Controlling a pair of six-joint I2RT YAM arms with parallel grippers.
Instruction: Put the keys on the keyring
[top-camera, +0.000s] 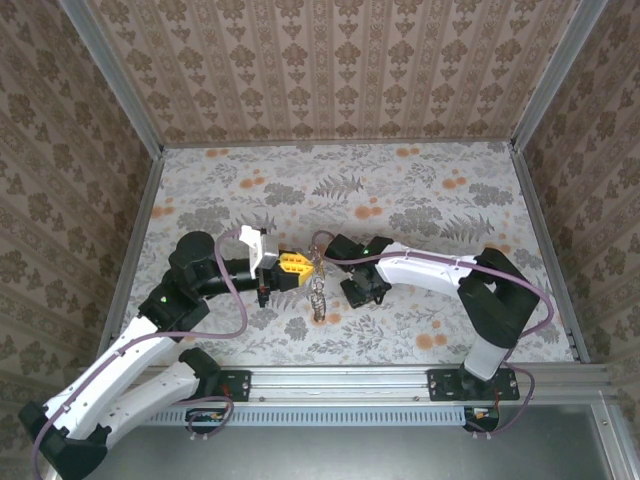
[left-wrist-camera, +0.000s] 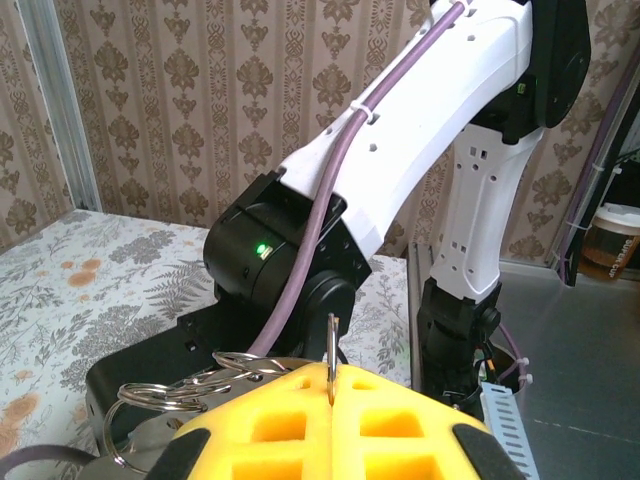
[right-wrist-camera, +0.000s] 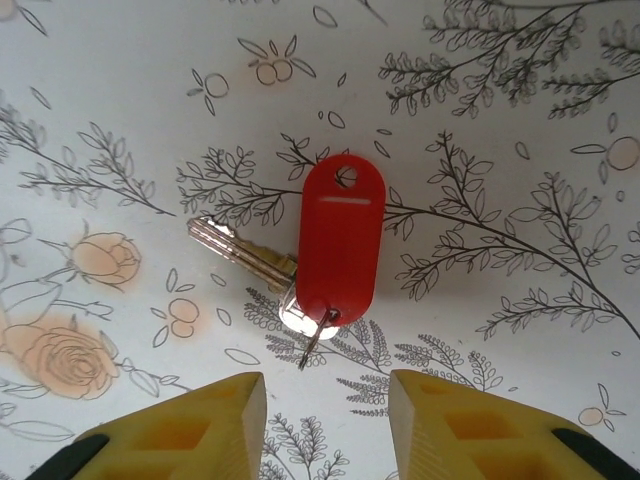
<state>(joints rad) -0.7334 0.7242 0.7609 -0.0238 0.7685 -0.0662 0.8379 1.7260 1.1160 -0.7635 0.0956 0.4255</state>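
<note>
My left gripper (left-wrist-camera: 332, 400) is shut, its yellow pads pinching a thin metal keyring (left-wrist-camera: 331, 348) that stands up edge-on between them. More linked rings (left-wrist-camera: 180, 392) trail off to the left of the pads. From above, the left gripper (top-camera: 298, 266) holds this ring bundle (top-camera: 318, 288) over the table's middle. A silver key (right-wrist-camera: 235, 250) lies flat on the floral table with a bright red oval tag (right-wrist-camera: 338, 240) over its head. My right gripper (right-wrist-camera: 328, 420) hovers above it, open, with nothing between its fingers. In the top view the right gripper (top-camera: 362, 288) points down beside the rings.
The right arm (left-wrist-camera: 420, 150) stands close behind the held ring in the left wrist view. A paper cup (left-wrist-camera: 610, 240) sits off the table at the far right. Patterned walls enclose the floral tabletop (top-camera: 420, 190), and an aluminium rail (top-camera: 340, 385) runs along its near edge.
</note>
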